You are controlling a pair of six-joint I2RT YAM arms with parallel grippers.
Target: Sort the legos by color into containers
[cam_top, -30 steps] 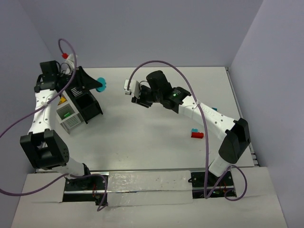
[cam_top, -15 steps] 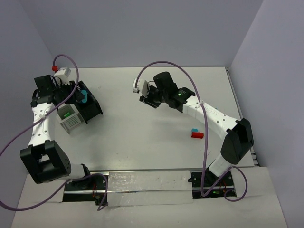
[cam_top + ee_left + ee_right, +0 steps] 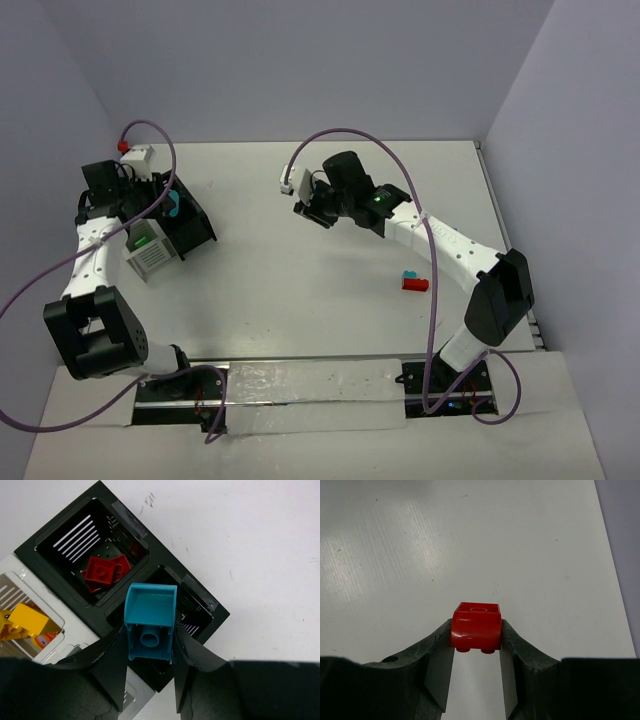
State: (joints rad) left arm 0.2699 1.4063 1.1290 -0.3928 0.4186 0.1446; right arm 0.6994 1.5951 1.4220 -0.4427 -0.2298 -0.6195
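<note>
Wrist views: both grippers loaded, 1 brick each.
Left gripper [image 3: 149, 636] clamps a teal brick [image 3: 151, 607], hollow underside facing the camera, above the black container [image 3: 150, 562], over the compartment beside the one holding red bricks [image 3: 104, 572]. A yellow brick [image 3: 30, 619] lies in the adjoining white container [image 3: 82, 630]. Right gripper [image 3: 476, 626] pinches a held red brick [image 3: 476, 630] over bare table [image 3: 420, 555], well apart from the containers. Top view: a loose red brick [image 3: 415, 284] and a cyan brick [image 3: 409, 274] lie just beside each other on the table's right half.
</note>
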